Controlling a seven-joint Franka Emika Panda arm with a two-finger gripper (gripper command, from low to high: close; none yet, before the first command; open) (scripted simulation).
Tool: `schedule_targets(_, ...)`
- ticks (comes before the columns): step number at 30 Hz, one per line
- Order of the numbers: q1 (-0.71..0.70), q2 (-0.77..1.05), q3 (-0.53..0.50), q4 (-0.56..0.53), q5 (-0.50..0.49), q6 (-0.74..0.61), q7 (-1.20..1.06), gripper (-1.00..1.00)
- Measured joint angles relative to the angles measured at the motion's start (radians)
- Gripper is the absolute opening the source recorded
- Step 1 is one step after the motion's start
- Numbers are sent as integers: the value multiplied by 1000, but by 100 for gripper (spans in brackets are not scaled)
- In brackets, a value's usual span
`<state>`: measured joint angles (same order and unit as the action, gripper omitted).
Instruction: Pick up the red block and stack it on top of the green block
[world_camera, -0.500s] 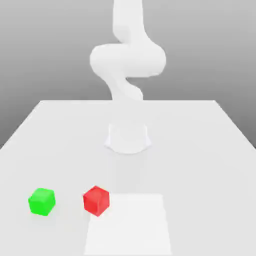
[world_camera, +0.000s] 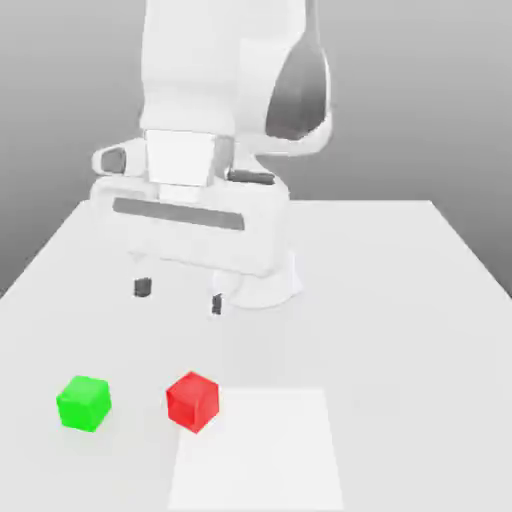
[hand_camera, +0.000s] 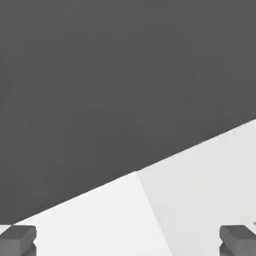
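Note:
The red block (world_camera: 192, 401) rests on the white table near the front, just off the corner of a brighter white square patch. The green block (world_camera: 83, 403) sits to its left in the exterior view, about a block's width and a half away. My gripper (world_camera: 180, 296) hangs above the table, behind and higher than the red block, with its two dark fingertips (world_camera: 143, 288) wide apart and nothing between them. In the hand view the gripper (hand_camera: 128, 240) shows both dark fingertips (hand_camera: 18, 240) spread apart at the frame's edges, and a sliver of the green block (hand_camera: 254, 224) peeks in.
The white table (world_camera: 400, 300) spreads wide around the blocks. A brighter white square patch (world_camera: 260, 450) lies at the front centre. The arm's base (world_camera: 270, 285) stands mid-table behind the gripper. In the hand view the table's edge (hand_camera: 135, 172) meets a dark background.
The arm has swung forward and down toward the camera, and the hand with its open fingers now hangs over the table behind the red block. Both blocks stay put.

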<state>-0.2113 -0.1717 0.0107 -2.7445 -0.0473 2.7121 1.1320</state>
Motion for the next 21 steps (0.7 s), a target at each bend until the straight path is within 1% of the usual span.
schedule_targets(3,-17,121,-16,-73,36,82,26,0)
schedule_targets(10,-22,374,-12,-59,52,294,27,0)
schedule_targets(11,-22,393,-13,-57,52,310,27,-100)
schedule_targets(17,-22,402,-12,-56,49,319,30,-100)
schedule_targets(21,-26,300,-8,-69,51,232,29,-100)
